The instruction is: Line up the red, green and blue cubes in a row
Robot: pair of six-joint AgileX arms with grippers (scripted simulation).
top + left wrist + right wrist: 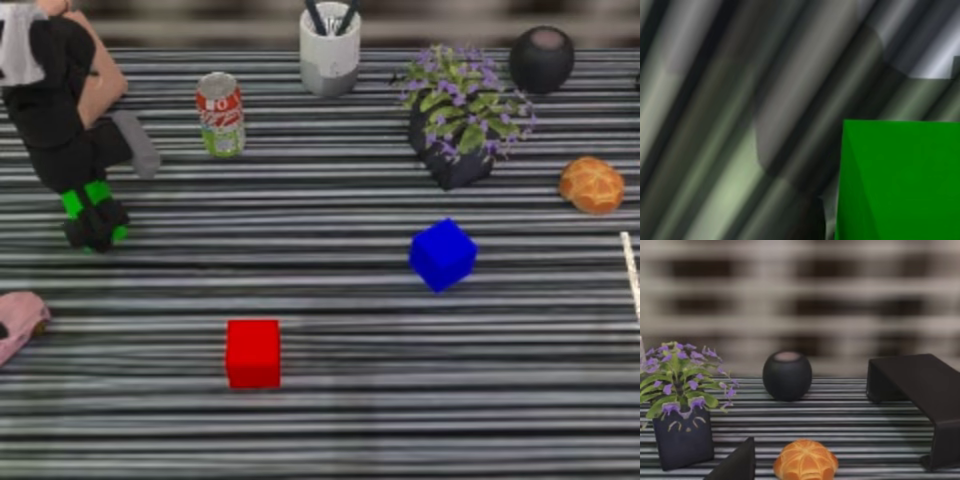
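On the striped table (330, 440), toward the top view's left: left gripper (95, 228) lowered over the green cube (97, 193), fingers closed on its sides, only slivers of green visible around the black fingers from above. Left wrist view: green cube's face (900, 180) filling the lower corner, close against the camera, striped surface behind it. Near the front, left of centre: red cube (253, 353), square to the table edge, resting free. Right of centre and farther back: blue cube (442, 254), turned at an angle, resting free, well apart from the red cube and from the green one. Three cubes not in a row. Along the back: red-and-green soda can (221, 114), white pen cup (330, 48), potted purple-flowered plant (460, 115), dark round speaker (542, 59). Near the right edge: bread roll (591, 185). At the left edge: pink object (20, 322), partly cut off. Right arm outside the top view; right wrist view: plant (682, 405), speaker (787, 375), bread roll (805, 460) and a dark stand (920, 390), with only a dark wedge of the right gripper (737, 462) showing, opening not discernible.
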